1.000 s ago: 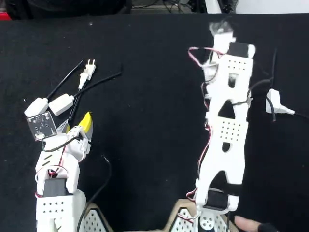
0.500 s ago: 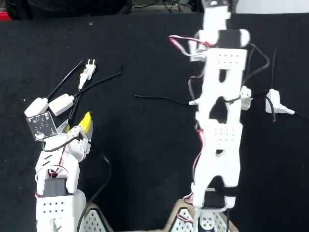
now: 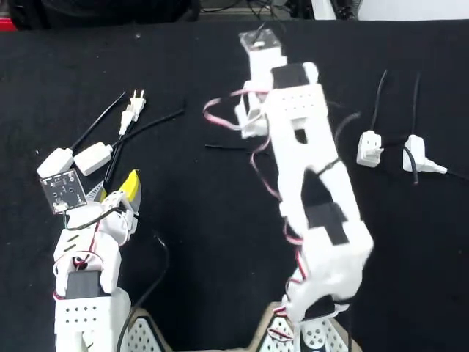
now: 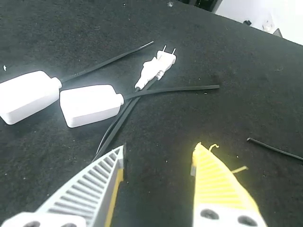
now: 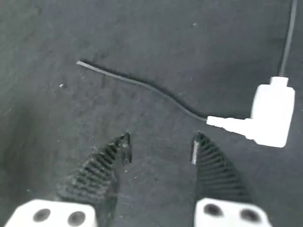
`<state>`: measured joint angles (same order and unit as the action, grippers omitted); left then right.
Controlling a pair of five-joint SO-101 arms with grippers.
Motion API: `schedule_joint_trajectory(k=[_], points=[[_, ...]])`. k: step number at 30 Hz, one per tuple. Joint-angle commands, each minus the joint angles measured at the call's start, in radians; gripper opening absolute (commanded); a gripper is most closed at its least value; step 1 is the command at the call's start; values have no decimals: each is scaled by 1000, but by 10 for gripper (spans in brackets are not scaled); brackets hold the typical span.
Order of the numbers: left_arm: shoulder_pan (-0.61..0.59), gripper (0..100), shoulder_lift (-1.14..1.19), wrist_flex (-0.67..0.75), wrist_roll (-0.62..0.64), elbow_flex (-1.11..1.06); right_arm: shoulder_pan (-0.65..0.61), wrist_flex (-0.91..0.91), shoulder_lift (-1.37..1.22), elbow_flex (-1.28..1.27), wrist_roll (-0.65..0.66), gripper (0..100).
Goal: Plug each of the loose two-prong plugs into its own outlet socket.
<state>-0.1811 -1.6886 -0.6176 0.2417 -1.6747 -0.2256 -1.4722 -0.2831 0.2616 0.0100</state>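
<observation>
"Across the black tabletop (image 3: 220, 220), where does everything sit?"

"Right arm (image 3: 297, 110) stretches up the middle, its jaws spread over bare cloth and holding nothing; near them lies a white block (image 5: 272, 113) with a thin black lead (image 5: 137, 83) running off it. Left arm (image 3: 102, 227) sits folded at the left near edge, jaws likewise apart and empty."

"And the task's pieces?"

"What I take for an outlet socket (image 4: 90, 105) lies just ahead of the left jaws, a second socket (image 4: 26, 94) just beside it, black cords (image 4: 170, 90) crossing; the loose two-prong plug (image 4: 158, 66) lies a little past them—prongs (image 4: 164, 48) pointing away."

"How would it handle?"

"Light, hard plastic, I'd judge. Pinch the body's flat sides behind the prongs, not the springy black cords. Those sockets look light enough to skid when pushed—so brace one."
</observation>
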Motion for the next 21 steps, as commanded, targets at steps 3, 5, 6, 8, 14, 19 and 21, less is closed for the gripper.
schedule_joint_trajectory(k=[3,5,6,8,14,19,21], points=[[-7,230,-6,3,3,-5,-80,407,272,-535,-12,184],[-7,230,-6,2,-28,-5,-101,589,348,-725,-12,184],[-7,230,-6,2,-48,-4,-114,675,384,-812,-11,184],[-5,234,-3,-15,-75,4,-130,825,444,-957,-12,183],[-5,236,0,-215,-86,150,-198,1137,472,-1175,-20,182],[-71,236,3,-230,-158,217,-264,1189,472,-1191,-20,181],[-104,236,5,-247,-158,248,-262,1188,478,-1193,-20,181]])
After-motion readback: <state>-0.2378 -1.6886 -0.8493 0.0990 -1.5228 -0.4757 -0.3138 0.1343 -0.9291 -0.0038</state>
